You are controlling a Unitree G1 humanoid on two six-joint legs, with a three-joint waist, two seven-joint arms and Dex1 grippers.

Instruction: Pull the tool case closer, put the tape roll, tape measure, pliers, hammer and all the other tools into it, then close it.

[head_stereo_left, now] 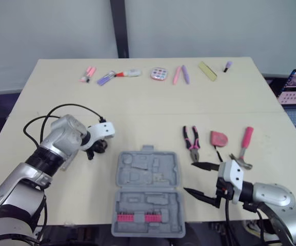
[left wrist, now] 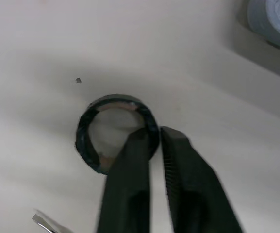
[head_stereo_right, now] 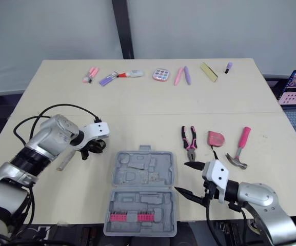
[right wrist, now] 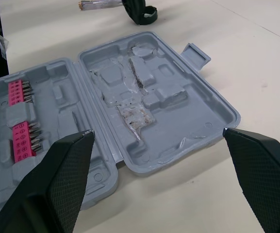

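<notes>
Tool-loading step, first item. My left gripper (left wrist: 154, 135) is clamped on the wall of the black tape roll (left wrist: 83, 141), on the worktop (head_stereo_left: 137, 102) left of the open grey plastic tool case (head_stereo_left: 148, 197). My right gripper (head_stereo_left: 188, 177) hangs spread apart beside the case. Next, I judge: lift the roll and carry it over a recess.

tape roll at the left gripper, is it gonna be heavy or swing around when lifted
The tape roll is a small, thin-walled open ring, so probably light. The left gripper pinches just one side of its wall, one finger inside, one outside, so it may pivot or hang tilted. Being round, it could roll if dropped on edge.
</notes>
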